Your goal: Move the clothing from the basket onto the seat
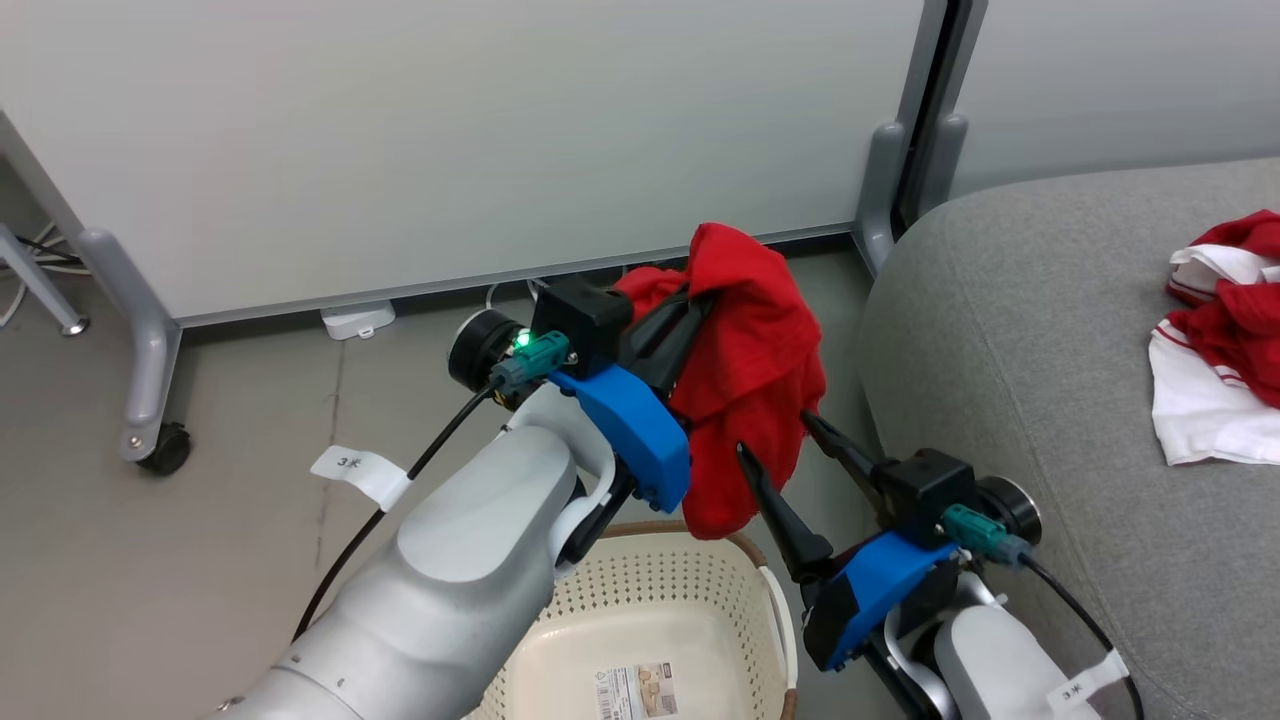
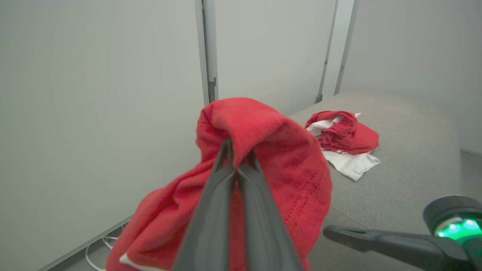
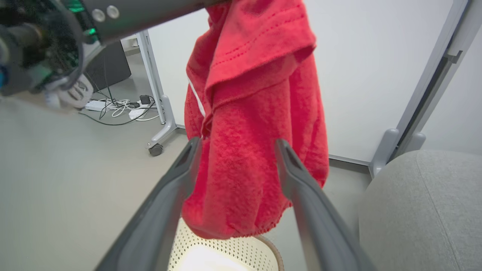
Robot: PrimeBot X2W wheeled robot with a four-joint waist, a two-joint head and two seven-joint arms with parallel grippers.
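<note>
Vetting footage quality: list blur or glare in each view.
Head view: sharp, evenly lit. Left wrist view: the near fingers and red garment look soft. Right wrist view: the left arm is blurred; the basket floor is overexposed.

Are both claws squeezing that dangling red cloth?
No, the left gripper is shut on the red garment, while the right gripper has its fingers wide apart, clamping nothing.

Lab-like room: wheeled white partitions [image 1: 450, 140], floor cables [image 3: 116, 111], grey sofa [image 1: 1000, 330].
</note>
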